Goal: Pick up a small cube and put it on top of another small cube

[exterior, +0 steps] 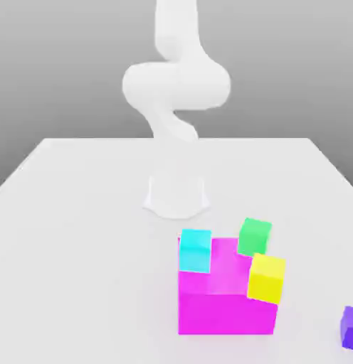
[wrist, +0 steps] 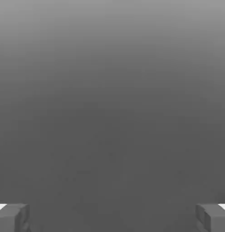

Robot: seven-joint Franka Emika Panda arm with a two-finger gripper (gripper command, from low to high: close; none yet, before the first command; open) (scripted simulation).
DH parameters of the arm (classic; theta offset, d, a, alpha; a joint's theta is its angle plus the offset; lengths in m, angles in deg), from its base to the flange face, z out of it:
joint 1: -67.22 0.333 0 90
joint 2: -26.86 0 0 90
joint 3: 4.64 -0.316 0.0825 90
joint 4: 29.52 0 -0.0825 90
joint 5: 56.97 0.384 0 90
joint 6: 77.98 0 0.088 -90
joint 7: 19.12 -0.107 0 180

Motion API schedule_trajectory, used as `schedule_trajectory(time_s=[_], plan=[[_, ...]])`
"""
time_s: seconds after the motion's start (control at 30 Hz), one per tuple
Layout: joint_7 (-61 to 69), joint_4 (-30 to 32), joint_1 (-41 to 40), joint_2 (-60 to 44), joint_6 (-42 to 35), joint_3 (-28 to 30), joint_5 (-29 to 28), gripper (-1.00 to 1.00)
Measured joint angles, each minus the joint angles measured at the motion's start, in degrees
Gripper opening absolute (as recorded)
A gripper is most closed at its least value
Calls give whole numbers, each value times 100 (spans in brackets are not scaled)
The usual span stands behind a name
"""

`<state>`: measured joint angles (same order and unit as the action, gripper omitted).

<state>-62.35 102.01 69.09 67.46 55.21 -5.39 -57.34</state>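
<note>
The small purple cube (exterior: 350,327), near the exterior view's right edge, looks light and rigid; pinch opposite flat faces. The end effector (wrist: 112,217) stands released, empty.

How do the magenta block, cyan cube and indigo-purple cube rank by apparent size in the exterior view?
1. magenta block
2. cyan cube
3. indigo-purple cube; cut off by the frame edge, so unsure against cyan.

Flat even light, soft blur, faint shadows.
</note>
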Motion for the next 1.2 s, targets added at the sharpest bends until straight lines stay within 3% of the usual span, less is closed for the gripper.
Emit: schedule_trajectory(time_s=[0.6,0.97,1.1,1.13,1.2], plan=[[1825,-180,1203,-3773,1037,-772,-344,0],[2688,-297,1879,-6091,1639,-1189,-898,0],[2598,-451,2111,-6926,2164,-1010,-1187,0],[2557,-494,2171,-7117,2309,-940,-1248,-100],[2557,-494,2171,-7117,2308,-941,-1248,-100]])
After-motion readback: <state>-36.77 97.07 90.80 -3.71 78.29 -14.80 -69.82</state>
